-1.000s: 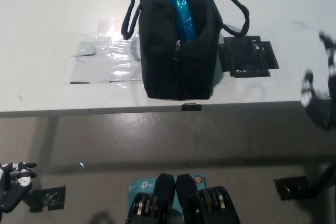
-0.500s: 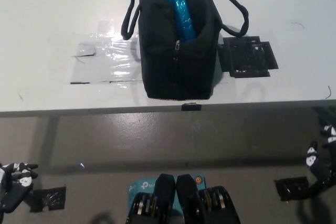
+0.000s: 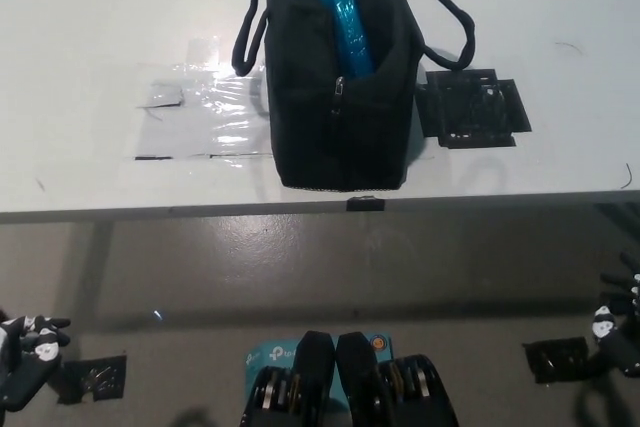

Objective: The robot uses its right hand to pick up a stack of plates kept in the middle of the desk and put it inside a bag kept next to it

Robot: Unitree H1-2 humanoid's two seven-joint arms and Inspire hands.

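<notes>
A black bag (image 3: 340,87) with two loop handles stands on the white desk (image 3: 90,37), its top open. A blue stack of plates (image 3: 342,7) stands on edge inside it, showing through the opening. My black right hand (image 3: 620,322) hangs low at the picture's right edge, below the desk and well away from the bag, with nothing in it. My black left hand (image 3: 25,347) rests at the lower left corner, also below the desk edge, its fingers apart and holding nothing.
Clear shiny tape (image 3: 200,117) covers a patch of desk left of the bag. A black taped square (image 3: 472,107) lies right of it. Black tape marks (image 3: 555,357) are stuck on the grey floor below the desk's front edge.
My right hand has dropped from beside the desk's right end down below the desk edge to the lower right. The bag, the plates and the left hand have stayed put.
</notes>
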